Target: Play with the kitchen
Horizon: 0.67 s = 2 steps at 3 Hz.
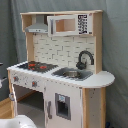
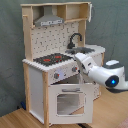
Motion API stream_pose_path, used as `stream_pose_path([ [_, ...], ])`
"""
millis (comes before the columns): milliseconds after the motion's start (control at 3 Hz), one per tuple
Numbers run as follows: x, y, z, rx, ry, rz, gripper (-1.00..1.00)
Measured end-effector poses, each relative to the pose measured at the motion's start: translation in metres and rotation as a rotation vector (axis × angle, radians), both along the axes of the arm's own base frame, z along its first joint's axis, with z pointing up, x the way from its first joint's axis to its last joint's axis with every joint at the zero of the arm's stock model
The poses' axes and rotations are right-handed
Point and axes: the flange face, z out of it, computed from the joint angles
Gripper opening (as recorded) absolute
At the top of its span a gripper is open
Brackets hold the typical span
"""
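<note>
The kitchen (image 1: pixel 60 65) is a tall white and light-wood toy with a black-red hob (image 1: pixel 36 65), a black faucet (image 1: pixel 85 58) over the sink (image 1: pixel 71 74), and a grey hood (image 1: pixel 37 26). The second exterior view shows the hob (image 2: pixel 54 59), the knobs (image 2: pixel 64 75) and the windowed oven door (image 2: pixel 70 100), which stands ajar. My gripper (image 2: pixel 79 60) reaches in from the second exterior view's right. It is at the counter's front edge, just above the knob panel. In the first exterior view only a white part of the arm (image 1: pixel 20 122) shows, at the bottom left, and a small piece of it at the left edge.
A grey curtain (image 1: pixel 115 50) hangs behind the kitchen. The toy stands on a wooden floor (image 2: pixel 20 120). A cupboard door with a dark panel (image 1: pixel 62 106) sits under the sink. A microwave-like shelf (image 1: pixel 67 24) tops the unit.
</note>
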Motion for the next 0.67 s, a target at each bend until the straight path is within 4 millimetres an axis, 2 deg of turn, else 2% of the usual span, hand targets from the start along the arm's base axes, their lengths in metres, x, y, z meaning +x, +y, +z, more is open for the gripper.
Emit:
stream_pose_path([
  [667, 0.018, -0.055, 0.027, -0.019, 0.109, -0.043, 1.00],
])
